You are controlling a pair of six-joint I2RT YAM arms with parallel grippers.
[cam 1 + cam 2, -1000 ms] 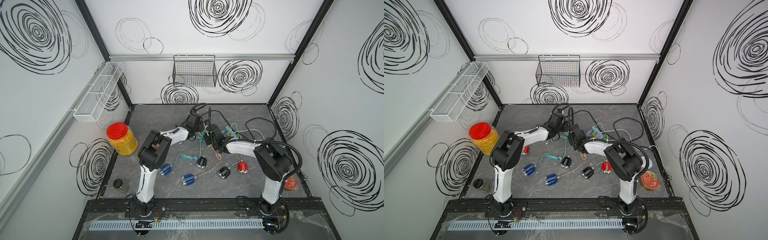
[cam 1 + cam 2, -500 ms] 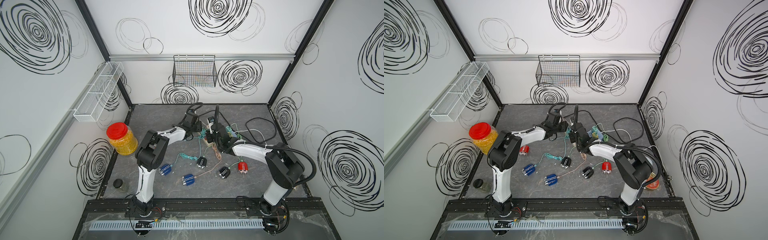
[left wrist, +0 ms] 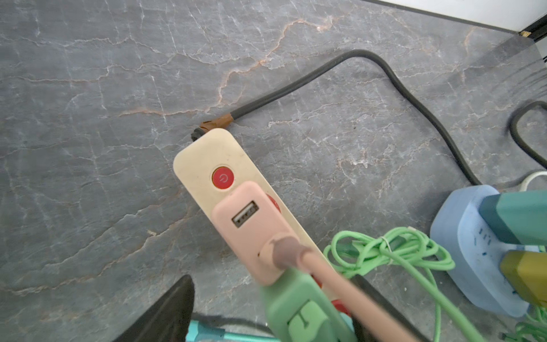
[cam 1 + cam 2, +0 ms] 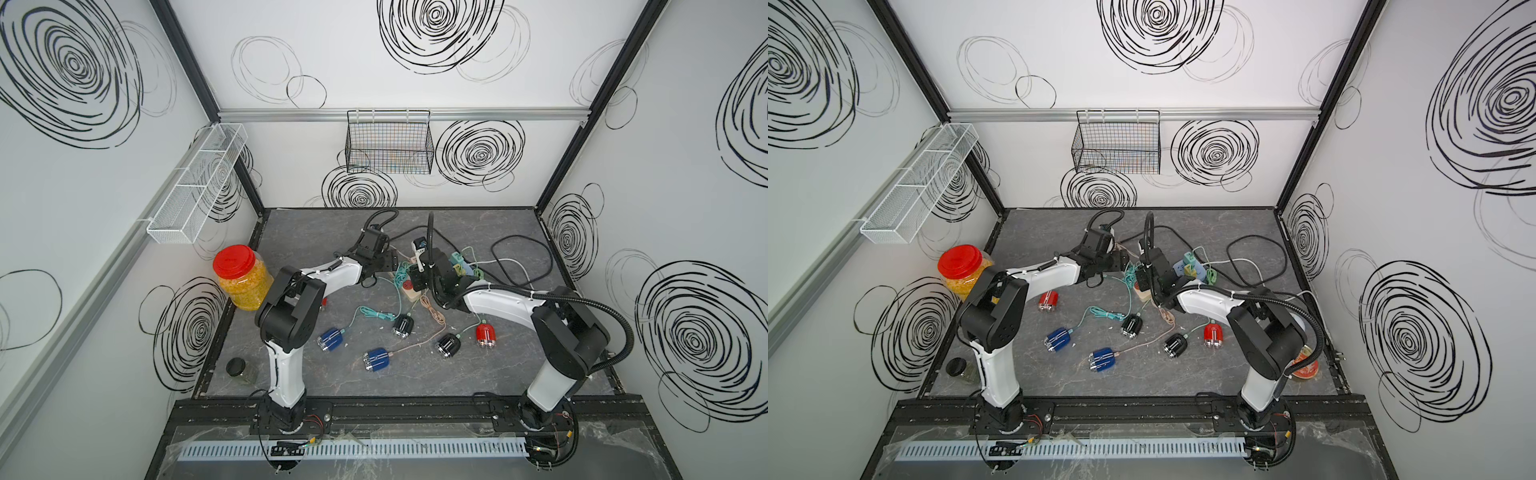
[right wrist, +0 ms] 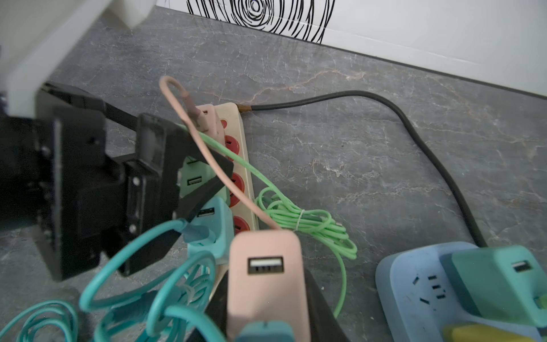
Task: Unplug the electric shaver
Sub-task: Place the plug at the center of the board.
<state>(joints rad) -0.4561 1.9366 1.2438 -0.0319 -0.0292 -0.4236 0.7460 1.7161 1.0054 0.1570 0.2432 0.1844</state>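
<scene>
Blue, black and red shavers [image 4: 376,358] lie in the middle of the table [image 4: 498,374], cords [image 4: 409,345] trailing back to a beige power strip [image 3: 204,154] whose long axis points toward the back edge. At its near end the right gripper's [image 5: 266,293] jaws pinch a pink adapter [image 5: 263,251]; beyond, the left gripper's [image 3: 270,284] jaws stand spread astride a green adapter [image 3: 296,314].

The table [image 3: 88,88] is finished in matt grey stone-look veining. The power strip [image 3: 201,154] is moulded in smooth cream plastic, slightly scuffed. The pink adapter [image 5: 263,299] is cased in matt plastic. The black cable [image 3: 398,84] is sheathed in dull rubber.
</scene>
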